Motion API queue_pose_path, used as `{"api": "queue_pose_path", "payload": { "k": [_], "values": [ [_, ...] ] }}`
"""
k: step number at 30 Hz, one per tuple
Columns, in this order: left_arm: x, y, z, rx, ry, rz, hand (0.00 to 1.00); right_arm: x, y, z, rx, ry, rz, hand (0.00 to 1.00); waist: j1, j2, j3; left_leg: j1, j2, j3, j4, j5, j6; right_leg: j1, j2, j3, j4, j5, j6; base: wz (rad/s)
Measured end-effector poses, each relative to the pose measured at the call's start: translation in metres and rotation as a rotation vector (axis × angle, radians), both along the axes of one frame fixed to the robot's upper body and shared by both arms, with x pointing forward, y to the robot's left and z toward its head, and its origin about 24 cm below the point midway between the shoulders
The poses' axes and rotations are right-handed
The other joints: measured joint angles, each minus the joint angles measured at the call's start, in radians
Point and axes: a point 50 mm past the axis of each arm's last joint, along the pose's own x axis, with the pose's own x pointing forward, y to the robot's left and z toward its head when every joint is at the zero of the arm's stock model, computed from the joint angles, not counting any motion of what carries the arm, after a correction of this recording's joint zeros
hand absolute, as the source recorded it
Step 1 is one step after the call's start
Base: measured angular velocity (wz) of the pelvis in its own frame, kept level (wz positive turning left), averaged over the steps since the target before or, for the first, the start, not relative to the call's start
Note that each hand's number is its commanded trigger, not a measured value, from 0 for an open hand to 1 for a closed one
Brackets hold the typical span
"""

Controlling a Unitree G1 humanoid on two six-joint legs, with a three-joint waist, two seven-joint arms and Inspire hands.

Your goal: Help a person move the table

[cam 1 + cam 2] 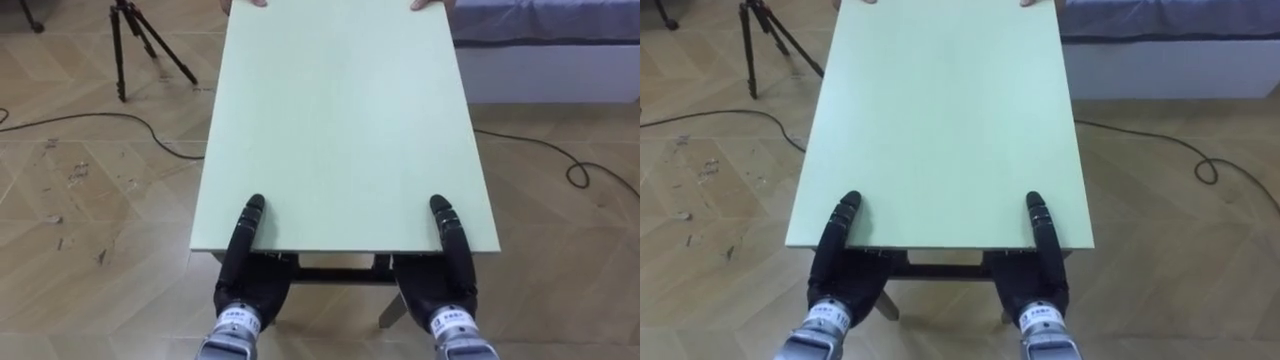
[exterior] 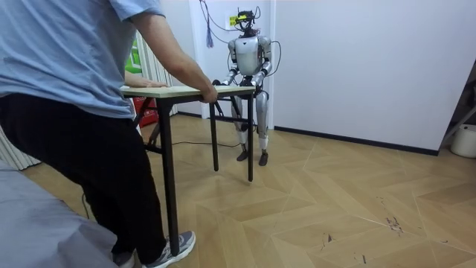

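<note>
Left eye view: the pale green tabletop [image 1: 340, 120] runs up the centre of the frame. At its bottom edge the left hand [image 1: 248, 288] and the right hand [image 1: 440, 290] sit below the rim. Each lays a straight digit on top. The rest is hidden underneath, so I cannot tell their grasp. At the top edge a person's hand [image 1: 427, 4] holds the far end. A tripod [image 1: 130, 45] stands upper left.
</note>
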Motion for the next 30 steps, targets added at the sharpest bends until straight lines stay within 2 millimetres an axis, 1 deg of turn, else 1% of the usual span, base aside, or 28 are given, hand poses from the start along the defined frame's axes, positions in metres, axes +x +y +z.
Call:
{"api": "queue_pose_path", "payload": {
  "k": [1, 3, 4, 5, 6, 7, 8, 9, 10, 11, 12, 13, 14, 15, 16, 17, 18, 20, 21, 22, 23, 24, 25, 26, 27, 28, 29, 30],
  "values": [
    [-0.001, -0.003, 0.0, -0.003, 0.001, -0.012, 1.0, -0.001, -0.002, 0.0, -0.007, 0.0, 0.0, 1.0, 0.0, 0.001, -0.0005, -0.031, 0.002, -0.018, 0.039, 0.0, -0.001, -0.003, 0.004, 0.002, -0.011, 0.002, -0.004, 0.13],
    [-0.001, -0.005, 0.0, -0.009, 0.002, -0.014, 1.0, -0.001, -0.005, 0.001, -0.019, -0.007, 0.003, 1.0, 0.005, 0.009, -0.003, -0.053, 0.01, -0.021, 0.047, -0.001, -0.037, -0.016, 0.011, -0.007, -0.031, 0.008, -0.021, -0.05],
    [-0.003, -0.005, -0.001, -0.016, 0.009, -0.006, 1.0, -0.001, -0.006, 0.001, -0.028, -0.007, 0.007, 1.0, 0.01, 0.014, -0.0021, -0.058, 0.023, -0.014, 0.077, -0.022, -0.064, -0.021, 0.008, -0.029, -0.044, 0.01, -0.037, -0.42],
    [-0.008, -0.006, -0.004, -0.028, 0.029, 0.005, 1.0, -0.003, -0.007, 0.0, -0.039, 0.005, 0.019, 1.0, 0.02, 0.027, -0.0027, -0.068, 0.064, 0.017, 0.235, -0.071, -0.079, -0.02, 0.023, -0.069, -0.037, 0.003, -0.051, -0.5],
    [-0.012, -0.005, -0.007, -0.04, 0.04, 0.015, 1.0, -0.004, -0.007, -0.001, -0.045, 0.014, 0.031, 1.0, 0.017, 0.039, -0.0065, -0.065, 0.082, 0.024, 0.312, -0.084, -0.081, -0.013, 0.035, -0.091, -0.033, 0.004, -0.055, -0.45],
    [-0.016, -0.005, -0.009, -0.062, 0.054, 0.024, 1.0, -0.004, -0.007, -0.001, -0.058, 0.018, 0.048, 1.0, 0.005, 0.062, -0.0058, -0.048, 0.105, 0.019, 0.405, -0.09, -0.077, -0.012, 0.051, -0.137, -0.02, 0.004, -0.06, -0.07],
    [-0.016, -0.005, -0.009, -0.07, 0.054, 0.02, 1.0, -0.004, -0.008, 0.001, -0.066, 0.011, 0.052, 1.0, -0.017, 0.069, -0.0024, -0.025, 0.11, 0.017, 0.412, -0.101, -0.074, -0.024, 0.056, -0.169, -0.015, 0.004, -0.062, 0.17],
    [-0.014, -0.005, -0.008, -0.07, 0.049, 0.015, 1.0, -0.003, -0.009, 0.002, -0.066, 0.007, 0.051, 1.0, -0.026, 0.07, -0.0018, -0.017, 0.114, 0.019, 0.39, -0.113, -0.075, -0.035, 0.055, -0.177, -0.007, 0.004, -0.063, 0.46],
    [-0.01, -0.006, -0.005, -0.072, 0.036, -0.001, 1.0, -0.002, -0.01, 0.004, -0.065, -0.003, 0.044, 1.0, -0.046, 0.071, -0.0003, 0.009, 0.117, 0.02, 0.299, -0.154, -0.078, -0.07, 0.047, -0.189, 0.023, 0.004, -0.063, 0.35],
    [-0.008, -0.009, -0.003, -0.076, 0.027, -0.016, 1.0, -0.001, -0.015, 0.005, -0.065, -0.008, 0.03, 1.0, -0.049, 0.074, 0.0015, 0.046, 0.113, 0.037, 0.184, -0.193, -0.074, -0.105, 0.04, -0.185, 0.062, 0.004, -0.064, 0.23],
    [-0.006, -0.011, -0.002, -0.076, 0.021, -0.024, 1.0, 0.0, -0.017, 0.006, -0.062, -0.012, 0.025, 1.0, -0.048, 0.079, 0.003, 0.062, 0.111, 0.051, 0.133, -0.205, -0.066, -0.127, 0.036, -0.176, 0.089, 0.004, -0.064, 0.1],
    [-0.002, -0.014, 0.001, -0.078, 0.007, -0.039, 1.0, 0.002, -0.02, 0.008, -0.061, -0.029, 0.016, 1.0, -0.047, 0.083, 0.0062, 0.074, 0.092, 0.055, 0.065, -0.207, -0.051, -0.193, 0.011, -0.15, 0.174, 0.003, -0.063, -0.04],
    [0.001, -0.013, 0.003, -0.079, -0.004, -0.043, 1.0, 0.003, -0.021, 0.011, -0.063, -0.044, 0.018, 1.0, -0.045, 0.08, 0.011, 0.089, 0.059, 0.02, 0.01, -0.189, -0.014, -0.295, -0.015, -0.125, 0.286, -0.009, -0.047, -0.18],
    [0.001, -0.012, 0.003, -0.076, -0.006, -0.041, 1.0, 0.004, -0.02, 0.012, -0.061, -0.047, 0.022, 1.0, -0.046, 0.081, 0.01, 0.087, 0.052, -0.001, -0.005, -0.188, -0.008, -0.332, -0.003, -0.088, 0.273, -0.014, -0.037, -0.46],
    [0.002, -0.006, 0.005, -0.062, -0.032, -0.034, 1.0, 0.006, -0.015, 0.014, -0.051, -0.061, 0.038, 1.0, -0.032, 0.083, 0.0096, 0.056, 0.04, -0.037, 0.0, -0.187, -0.001, -0.369, 0.019, -0.023, 0.147, 0.042, -0.029, -0.12],
    [0.002, -0.003, 0.006, -0.051, -0.045, -0.04, 1.0, 0.004, -0.012, 0.013, -0.043, -0.071, 0.038, 1.0, -0.048, 0.064, 0.0078, 0.034, 0.005, -0.041, 0.0, -0.185, 0.009, -0.384, -0.025, -0.015, 0.082, 0.216, -0.044, 0.22],
    [0.002, -0.004, 0.005, -0.05, -0.041, -0.049, 1.0, 0.001, -0.013, 0.011, -0.043, -0.069, 0.03, 1.0, -0.056, 0.058, 0.0064, 0.034, -0.011, -0.032, -0.004, -0.188, 0.017, -0.378, -0.045, -0.003, 0.087, 0.202, -0.024, 0.46],
    [0.001, -0.005, 0.003, -0.046, -0.033, -0.054, 1.0, -0.002, -0.014, 0.009, -0.042, -0.066, 0.026, 1.0, -0.052, 0.059, 0.0085, 0.03, -0.016, 0.049, -0.007, -0.184, 0.03, -0.383, -0.064, -0.004, 0.096, 0.206, -0.025, 0.13],
    [0.0, -0.004, 0.003, -0.043, -0.032, -0.056, 1.0, -0.003, -0.013, 0.009, -0.04, -0.062, 0.025, 1.0, -0.053, 0.055, 0.0079, 0.03, -0.021, 0.049, -0.007, -0.181, 0.034, -0.383, -0.069, -0.005, 0.099, 0.209, -0.025, 0.03],
    [0.0, -0.004, 0.003, -0.039, -0.03, -0.062, 1.0, -0.004, -0.013, 0.008, -0.039, -0.057, 0.026, 1.0, -0.051, 0.048, 0.0092, 0.029, -0.03, 0.05, -0.005, -0.175, 0.042, -0.384, -0.076, -0.003, 0.098, 0.231, -0.022, 0.0],
    [0.0, -0.004, 0.003, -0.04, -0.03, -0.062, 1.0, -0.004, -0.014, 0.008, -0.039, -0.056, 0.027, 1.0, -0.051, 0.045, 0.0078, 0.02, -0.043, 0.051, -0.005, -0.161, 0.05, -0.385, -0.078, 0.002, 0.075, 0.278, -0.011, -0.04],
    [0.0, -0.004, 0.003, -0.04, -0.031, -0.062, 1.0, -0.004, -0.014, 0.008, -0.038, -0.057, 0.031, 1.0, -0.054, 0.043, 0.007, 0.013, -0.045, 0.056, -0.009, -0.15, 0.057, -0.385, -0.081, 0.009, 0.057, 0.307, 0.0, 0.0],
    [0.002, -0.004, 0.004, -0.039, -0.037, -0.063, 1.0, -0.003, -0.014, 0.009, -0.036, -0.06, 0.034, 1.0, -0.062, 0.037, 0.0065, -0.006, -0.048, 0.077, -0.017, -0.123, 0.072, -0.386, -0.088, 0.039, 0.017, 0.365, 0.041, 0.34],
    [0.005, -0.005, 0.006, -0.034, -0.045, -0.077, 1.0, -0.004, -0.014, 0.009, -0.032, -0.06, 0.025, 1.0, -0.074, 0.032, 0.0087, -0.022, -0.042, 0.133, -0.016, -0.107, 0.084, -0.397, -0.103, 0.061, 0.079, 0.327, 0.068, 0.47],
    [0.005, -0.006, 0.006, -0.027, -0.044, -0.091, 1.0, -0.007, -0.016, 0.008, -0.029, -0.055, 0.01, 1.0, -0.074, 0.026, 0.0079, -0.022, -0.041, 0.166, -0.017, -0.097, 0.089, -0.408, -0.125, 0.054, 0.175, 0.253, 0.076, 0.63],
    [0.005, -0.008, 0.006, -0.018, -0.039, -0.108, 1.0, -0.011, -0.017, 0.006, -0.022, -0.043, -0.007, 1.0, -0.074, 0.014, 0.0065, -0.019, -0.041, 0.218, -0.022, -0.082, 0.101, -0.415, -0.168, 0.047, 0.394, 0.114, 0.065, 0.46],
    [0.004, -0.008, 0.006, -0.012, -0.037, -0.115, 1.0, -0.014, -0.017, 0.005, -0.019, -0.035, -0.013, 1.0, -0.073, 0.001, 0.0038, -0.015, -0.045, 0.26, -0.025, -0.076, 0.108, -0.396, -0.206, 0.049, 0.578, 0.025, 0.073, 0.3],
    [0.004, -0.008, 0.005, -0.01, -0.036, -0.115, 1.0, -0.014, -0.017, 0.005, -0.018, -0.034, -0.011, 1.0, -0.069, -0.006, 0.0046, -0.017, -0.048, 0.279, -0.023, -0.075, 0.11, -0.376, -0.224, 0.056, 0.651, -0.007, 0.081, -0.09]
  ]
}}
